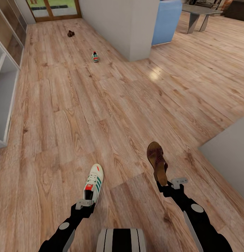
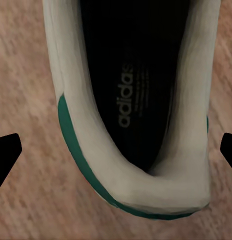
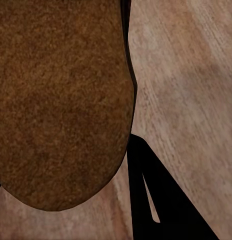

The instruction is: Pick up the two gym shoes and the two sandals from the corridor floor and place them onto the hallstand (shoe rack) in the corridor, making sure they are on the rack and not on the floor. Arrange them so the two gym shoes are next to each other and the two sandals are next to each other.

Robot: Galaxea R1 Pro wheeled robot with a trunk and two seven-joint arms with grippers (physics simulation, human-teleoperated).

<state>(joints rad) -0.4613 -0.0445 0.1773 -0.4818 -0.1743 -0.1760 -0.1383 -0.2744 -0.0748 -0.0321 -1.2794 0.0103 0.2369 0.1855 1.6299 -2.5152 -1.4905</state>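
Here the cream sneaker (image 1: 93,183) shows green stripes, red-orange tongue.

white wall corner (image 1: 130,31) | blue sofa (image 1: 167,21) | grey table (image 1: 199,12)

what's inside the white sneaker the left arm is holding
Inside the gym shoe, the left wrist view shows a dark insole printed "adidas" and nothing lying on the visible part. The toe end is out of frame, so I cannot tell what is in there.
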